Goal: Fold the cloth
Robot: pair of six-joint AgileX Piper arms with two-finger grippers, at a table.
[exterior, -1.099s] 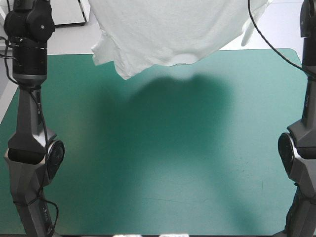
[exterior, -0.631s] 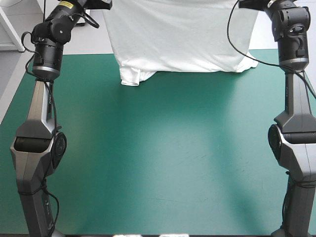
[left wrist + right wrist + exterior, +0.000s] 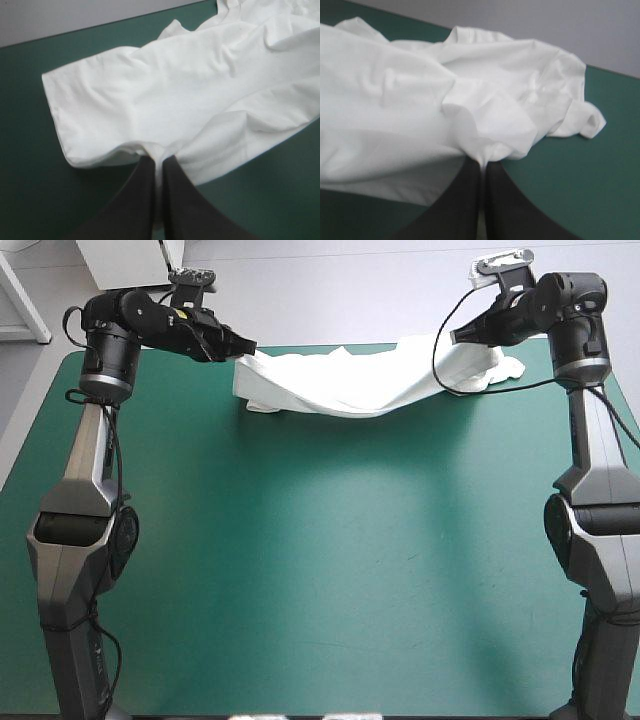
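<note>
The white T-shirt [image 3: 350,385] hangs stretched low between both grippers along the table's far edge, its middle sagging onto the teal-green cover. My left gripper [image 3: 245,348] is shut on the T-shirt at its left end; the cloth [image 3: 165,100] spreads ahead of the fingers [image 3: 145,200]. At the right end my right gripper [image 3: 452,337] is shut on the T-shirt too, with a sleeve [image 3: 580,122] lying on the cover ahead of and beside the fingers [image 3: 495,205]. Folds of white cloth [image 3: 395,110] fill the right wrist view.
The teal-green cover [image 3: 330,570] stretches bare from the T-shirt to the near edge. Both arms [image 3: 80,490] stand along the left and right table edges. A white cabinet [image 3: 130,260] stands beyond the far left corner.
Both grippers have come down and forward from high above the table. The T-shirt, earlier hanging as a tall sheet, now lies low with its lower part resting on the cover at the far edge.
</note>
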